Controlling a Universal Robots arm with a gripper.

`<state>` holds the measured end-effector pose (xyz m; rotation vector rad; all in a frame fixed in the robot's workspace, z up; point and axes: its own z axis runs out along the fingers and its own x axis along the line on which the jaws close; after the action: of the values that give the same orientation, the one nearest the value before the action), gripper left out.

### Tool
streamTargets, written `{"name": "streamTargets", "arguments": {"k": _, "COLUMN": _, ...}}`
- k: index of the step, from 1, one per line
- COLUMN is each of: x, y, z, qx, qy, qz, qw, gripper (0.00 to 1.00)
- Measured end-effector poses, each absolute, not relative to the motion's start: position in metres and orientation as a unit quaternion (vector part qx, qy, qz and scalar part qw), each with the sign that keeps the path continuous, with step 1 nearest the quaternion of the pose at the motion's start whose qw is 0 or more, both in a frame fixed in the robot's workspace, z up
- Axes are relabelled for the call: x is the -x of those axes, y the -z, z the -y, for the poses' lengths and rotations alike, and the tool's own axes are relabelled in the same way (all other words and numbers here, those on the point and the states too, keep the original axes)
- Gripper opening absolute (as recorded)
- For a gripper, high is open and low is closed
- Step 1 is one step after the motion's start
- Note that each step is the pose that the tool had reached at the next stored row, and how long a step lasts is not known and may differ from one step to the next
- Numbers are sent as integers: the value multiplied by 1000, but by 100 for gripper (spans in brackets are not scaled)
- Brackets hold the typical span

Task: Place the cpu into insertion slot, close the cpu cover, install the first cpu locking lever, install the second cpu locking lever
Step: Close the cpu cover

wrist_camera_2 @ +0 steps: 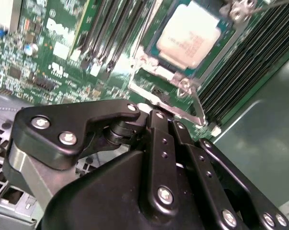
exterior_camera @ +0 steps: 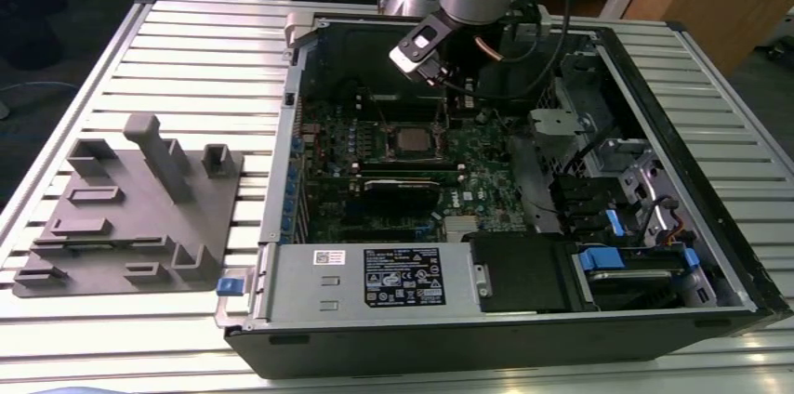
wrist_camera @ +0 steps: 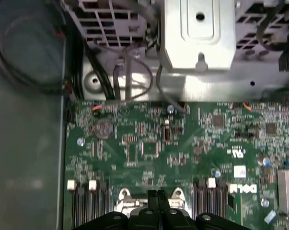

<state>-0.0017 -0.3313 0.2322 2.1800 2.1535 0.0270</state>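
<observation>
The cpu (exterior_camera: 410, 140) lies flat in the insertion slot (wrist_camera_2: 151, 53) on the green board, its silver top (wrist_camera_2: 185, 36) facing up. A thin silver metal piece, seemingly the cpu cover (wrist_camera_2: 175, 109), sits at the socket's edge beside a wire lever (wrist_camera_2: 197, 101); I cannot tell whether it stands raised or lies flat. My gripper (wrist_camera_2: 167, 119) hangs just past that edge, its black fingers pressed together with nothing visibly between them. In the first wrist view the gripper (wrist_camera: 158, 195) points down over the socket's rim. In the exterior view the gripper (exterior_camera: 463, 106) is just beyond the socket.
The open computer case (exterior_camera: 694, 255) lies on a slatted table. A grey parts fixture (exterior_camera: 125, 199) stands at the exterior view's left. Memory slots (wrist_camera_2: 240, 67) flank the socket. A metal drive cage (wrist_camera: 199, 33) and loose cables (wrist_camera: 130, 72) sit past the board.
</observation>
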Motion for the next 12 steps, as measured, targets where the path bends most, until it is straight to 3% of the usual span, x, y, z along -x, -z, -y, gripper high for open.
{"name": "streamTargets", "arguments": {"k": 12, "x": 14, "y": -232, "z": 331, "qx": -711, "qy": -11, "qz": -702, "qw": 41, "gripper": 11}}
